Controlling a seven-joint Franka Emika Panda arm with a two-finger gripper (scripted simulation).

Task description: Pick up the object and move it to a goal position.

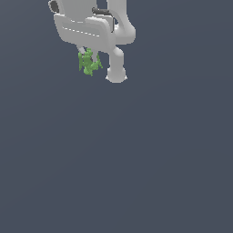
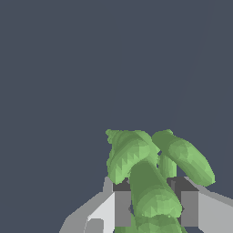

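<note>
One lumpy bright-green object [image 2: 150, 182] between jaws

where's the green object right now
The green object sits high in the exterior view, left of centre, clamped between the gripper jaws, beside the arm's rounded white link.

Both renders are evenly and softly lit, with no glare and no cast shadows on the flat slate-blue ground [image 1: 136, 159]. Shading is gentle: the white arm [image 1: 116, 63] greys on its undersides. Edges look coarse and pixelated, faceted in the wrist view; nothing is defocused.
</note>
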